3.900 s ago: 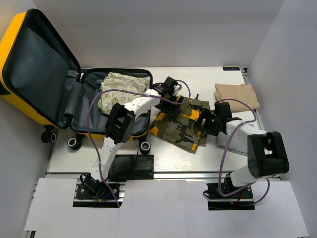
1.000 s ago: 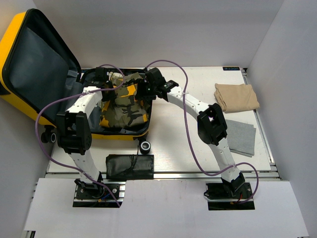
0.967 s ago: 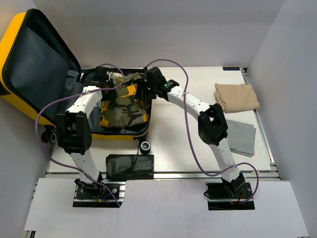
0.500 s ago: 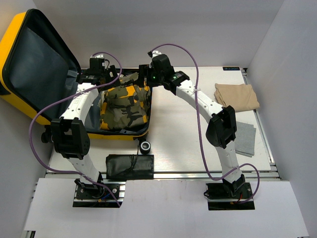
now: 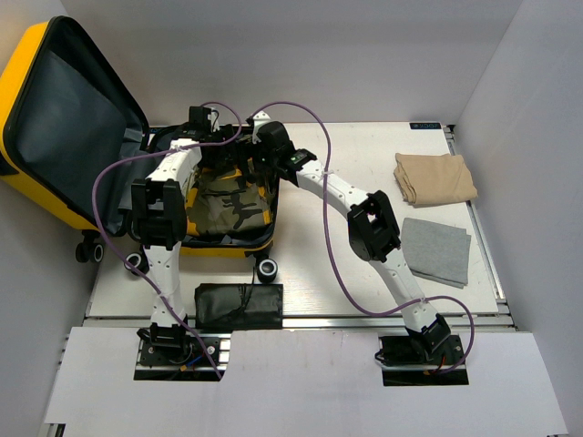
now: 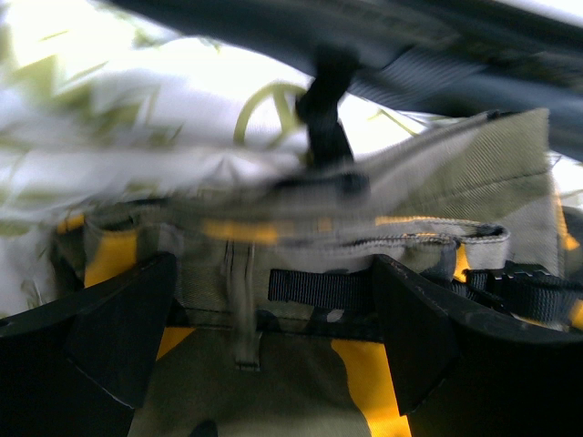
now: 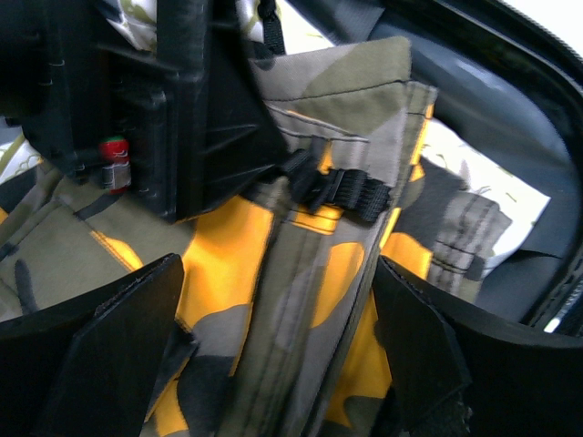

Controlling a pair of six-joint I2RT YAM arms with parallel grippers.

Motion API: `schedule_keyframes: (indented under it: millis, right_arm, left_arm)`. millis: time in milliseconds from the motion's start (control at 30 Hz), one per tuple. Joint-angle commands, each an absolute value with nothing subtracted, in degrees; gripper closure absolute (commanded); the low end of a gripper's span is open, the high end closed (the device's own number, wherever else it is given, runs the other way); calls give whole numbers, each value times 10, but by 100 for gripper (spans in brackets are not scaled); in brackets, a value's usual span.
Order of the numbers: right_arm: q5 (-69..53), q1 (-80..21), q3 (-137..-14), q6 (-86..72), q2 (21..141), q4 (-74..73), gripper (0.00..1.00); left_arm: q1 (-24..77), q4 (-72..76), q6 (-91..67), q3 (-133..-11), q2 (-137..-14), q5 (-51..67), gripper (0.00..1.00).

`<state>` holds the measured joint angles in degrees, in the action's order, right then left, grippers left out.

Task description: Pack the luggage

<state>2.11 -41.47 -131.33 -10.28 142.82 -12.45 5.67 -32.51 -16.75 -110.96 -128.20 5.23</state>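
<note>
The luggage [image 5: 27, 82] is a yellow hard-shell case lying open at the left, its lid propped up and showing dark grey lining. An olive and orange camouflage garment [image 5: 228, 208] lies in its base half on top of a white patterned cloth [image 6: 137, 100]. My left gripper [image 5: 215, 151] hovers over the garment's far edge, jaws wide apart with nothing in them [image 6: 273, 341]. My right gripper [image 5: 252, 166] hangs just to its right, also open over the garment [image 7: 269, 350]. The left gripper's black body [image 7: 182, 109] fills the upper left of the right wrist view.
A folded beige cloth [image 5: 435, 177] and a grey cloth [image 5: 435, 248] lie at the table's right side. A flat black pouch [image 5: 239, 307] sits near the front edge. The luggage's small wheels [image 5: 266, 269] stick out toward the front.
Both grippers have opened and let go of the camouflage garment, which now rests in the luggage. The two wrists have drawn closer together over its far edge.
</note>
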Motion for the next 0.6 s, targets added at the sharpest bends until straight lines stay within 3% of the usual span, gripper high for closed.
schedule_keyframes:
  millis: [0,233,567]
  right_arm:
    - [34,-408,-1326,-93,1455,-142,11]
    - [27,-407,-1324,-75,1393,-141,11]
    - [25,-354,-1237,-67,1182,-134,11]
  left_arm:
    - [59,-359,-170,-1144,-1298,113,2]
    - [59,-349,-160,-1149,-1258,115,2]
    - [65,-376,-139,-1212,-1153,131,2]
